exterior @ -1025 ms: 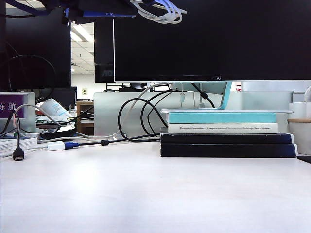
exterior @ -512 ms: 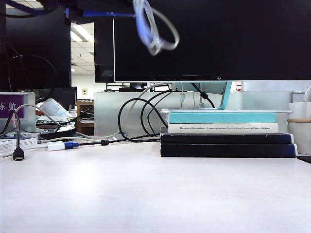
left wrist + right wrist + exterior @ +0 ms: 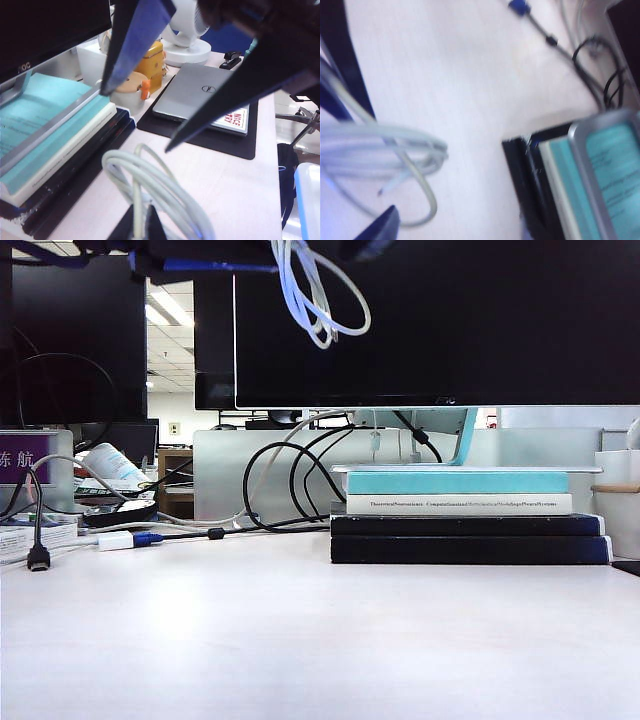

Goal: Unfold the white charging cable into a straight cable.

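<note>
Exterior view: the white charging cable hangs as a bundle of loops at 12 o'clock in the frame, well above the table and in front of the dark monitor. Both grippers are near the top edge, mostly cut off; their jaws cannot be read here.

Left wrist view: the left gripper is pinched shut on the white charging cable, and the loops fan out from between its fingers. The dark and blue fingers of the right gripper stand apart just beyond the loops, clamping nothing. Below lie the stack of books and a closed laptop.

Right wrist view (blurred): the loops of the cable cross the frame above the table; 1 free end points out of the bundle. 1 dark fingertip shows at 7 o'clock and another, blurred, at the bottom edge against the dark books, so the jaws read as open from this view.

Handling, my judgement: light, limp, glossy and slippery cord; loops hold a coil set and may snag. Best hold for the right gripper: near the free end, pinching the cord rather than the metal tip, then drawing away from the left grip.
</note>
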